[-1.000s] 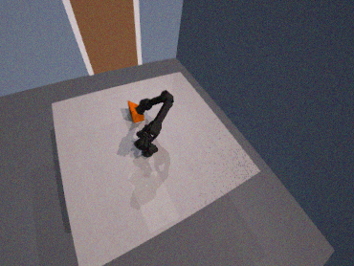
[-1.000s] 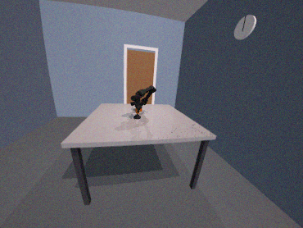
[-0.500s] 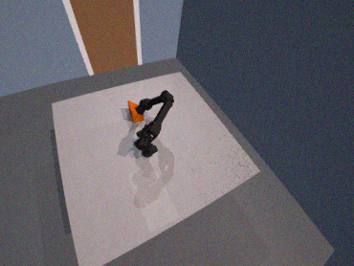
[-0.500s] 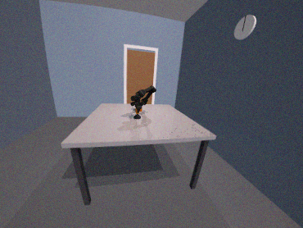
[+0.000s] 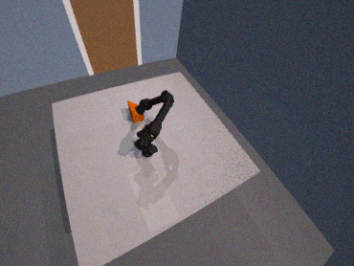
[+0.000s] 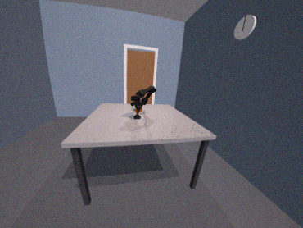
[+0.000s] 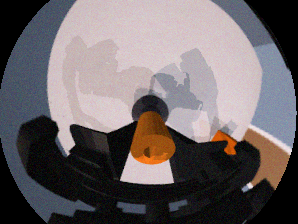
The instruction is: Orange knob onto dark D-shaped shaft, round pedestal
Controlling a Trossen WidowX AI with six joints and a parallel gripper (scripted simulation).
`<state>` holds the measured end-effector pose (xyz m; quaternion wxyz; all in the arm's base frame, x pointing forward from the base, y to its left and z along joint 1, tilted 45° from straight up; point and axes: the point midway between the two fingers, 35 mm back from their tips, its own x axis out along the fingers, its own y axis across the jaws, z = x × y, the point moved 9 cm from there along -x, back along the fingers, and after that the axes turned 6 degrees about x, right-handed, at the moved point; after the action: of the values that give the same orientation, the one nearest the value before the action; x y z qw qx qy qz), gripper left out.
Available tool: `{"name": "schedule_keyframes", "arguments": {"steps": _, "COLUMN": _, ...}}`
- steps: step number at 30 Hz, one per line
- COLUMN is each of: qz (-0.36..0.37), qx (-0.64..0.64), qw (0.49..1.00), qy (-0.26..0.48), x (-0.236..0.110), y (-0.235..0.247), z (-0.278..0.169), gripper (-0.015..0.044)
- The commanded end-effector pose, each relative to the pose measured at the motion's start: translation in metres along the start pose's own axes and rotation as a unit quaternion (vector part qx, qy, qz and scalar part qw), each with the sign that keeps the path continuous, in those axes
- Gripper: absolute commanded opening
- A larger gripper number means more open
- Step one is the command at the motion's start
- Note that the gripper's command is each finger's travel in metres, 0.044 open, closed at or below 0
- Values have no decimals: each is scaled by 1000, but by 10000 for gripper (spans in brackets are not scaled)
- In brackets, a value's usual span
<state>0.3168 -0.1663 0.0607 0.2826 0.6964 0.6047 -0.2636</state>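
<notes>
Jaws clenched on orange knob (image 7: 152,139), held centred btwn them over dark pedestal (image 7: 148,106).

The knob (image 7: 152,140) is plain orange; the round pedestal (image 7: 149,106) at its twelve o'clock is dark grey. The arm (image 5: 159,117) and gripper (image 7: 149,163) are black. The surface (image 5: 201,144) is pale grey with faint dark speckles. The door (image 6: 140,75) is brown with a white frame.
</notes>
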Motion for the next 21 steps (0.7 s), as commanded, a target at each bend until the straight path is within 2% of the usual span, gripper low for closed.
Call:
{"name": "schedule_keyframes", "arguments": {"steps": 1, "qz": 1, "qx": 1, "qw": 1000, "qy": 0, "x": 0, "y": -1, "z": 1, "gripper": 0}}
{"name": "schedule_keyframes", "arguments": {"steps": 21, "qz": 1, "qx": 27, "qw": 1000, "qy": 0, "x": -2, "y": 0, "z": 0, "gripper": 0}}
